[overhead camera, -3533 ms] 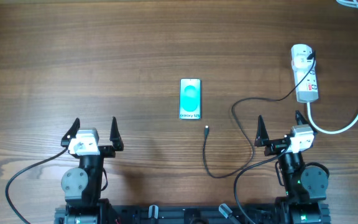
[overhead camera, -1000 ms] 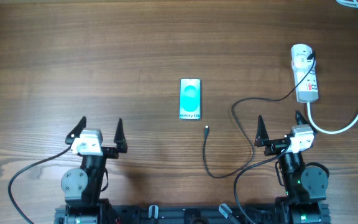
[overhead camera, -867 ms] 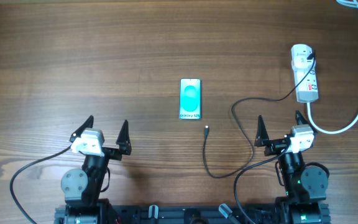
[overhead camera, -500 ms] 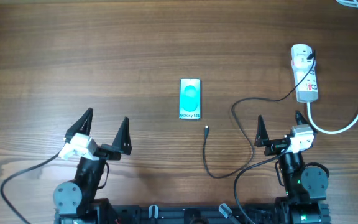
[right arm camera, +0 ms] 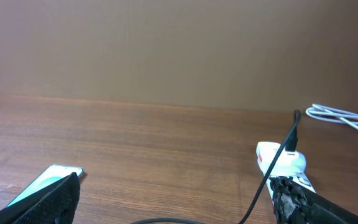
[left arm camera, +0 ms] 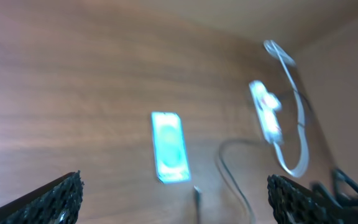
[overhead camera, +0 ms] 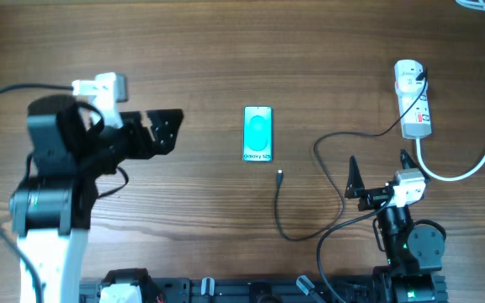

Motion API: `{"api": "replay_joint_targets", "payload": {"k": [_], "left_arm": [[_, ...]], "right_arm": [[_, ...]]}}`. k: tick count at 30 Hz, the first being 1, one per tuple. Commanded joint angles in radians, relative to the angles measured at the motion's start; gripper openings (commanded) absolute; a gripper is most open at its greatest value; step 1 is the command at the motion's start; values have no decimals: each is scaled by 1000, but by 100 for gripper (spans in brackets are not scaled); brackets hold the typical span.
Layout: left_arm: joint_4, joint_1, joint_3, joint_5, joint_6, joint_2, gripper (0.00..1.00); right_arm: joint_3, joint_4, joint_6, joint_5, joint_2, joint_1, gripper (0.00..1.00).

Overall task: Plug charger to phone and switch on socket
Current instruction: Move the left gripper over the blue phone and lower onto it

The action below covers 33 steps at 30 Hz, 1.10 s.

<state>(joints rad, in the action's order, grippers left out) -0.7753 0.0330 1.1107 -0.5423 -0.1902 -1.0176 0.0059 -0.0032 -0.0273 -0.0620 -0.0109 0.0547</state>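
Observation:
The phone (overhead camera: pixel 258 133) lies flat mid-table, teal screen up. The charger's thin black cable has its connector tip (overhead camera: pixel 279 176) just below-right of the phone. It loops back and runs to its black plug (overhead camera: pixel 420 77), seated in the white socket (overhead camera: pixel 413 101) at the far right. My left gripper (overhead camera: pixel 163 133) is raised, open and empty, left of the phone. Its blurred wrist view shows the phone (left arm camera: pixel 169 147), connector tip (left arm camera: pixel 197 193) and socket (left arm camera: pixel 265 116) between open fingers (left arm camera: pixel 174 200). My right gripper (overhead camera: pixel 378 165) is open and empty near the front edge, below the socket (right arm camera: pixel 280 158).
A thick white cord (overhead camera: pixel 471 168) loops from the socket off the right and far edges of the wooden table (overhead camera: pixel 99 50). The black cable's slack (overhead camera: pixel 318 160) lies just left of my right gripper. The phone's corner (right arm camera: pixel 50 177) shows at the right wrist view's left.
My left arm has risen from its rest pose at the front edge and swung forward and right, its gripper now level with the phone. The right arm, phone and cable have not moved.

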Motion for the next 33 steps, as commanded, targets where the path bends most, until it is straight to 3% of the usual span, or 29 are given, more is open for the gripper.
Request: {"api": "replay_joint_targets", "payload": {"k": [1, 3, 7, 13, 18, 23, 33], "left_arm": [[-32, -37, 22, -97, -32, -122, 100], [-99, -126, 37, 111, -110, -178, 99], [-266, -241, 169, 275, -140, -288, 100], [-597, -361, 568, 362, -166, -570, 100], [-709, -472, 747, 419, -200, -779, 99], [-695, -541, 752, 516, -275, -906, 100], [-417, -560, 752, 432, -323, -979, 100]], "right_arm": [[-1, 3, 8, 10, 6, 5, 100], [-1, 3, 8, 10, 6, 5, 100], [-1, 3, 8, 10, 6, 5, 100], [-1, 3, 8, 10, 6, 5, 100], [-1, 3, 8, 10, 6, 5, 100], [-1, 3, 8, 10, 6, 5, 100], [-1, 3, 8, 10, 6, 5, 100]]}}
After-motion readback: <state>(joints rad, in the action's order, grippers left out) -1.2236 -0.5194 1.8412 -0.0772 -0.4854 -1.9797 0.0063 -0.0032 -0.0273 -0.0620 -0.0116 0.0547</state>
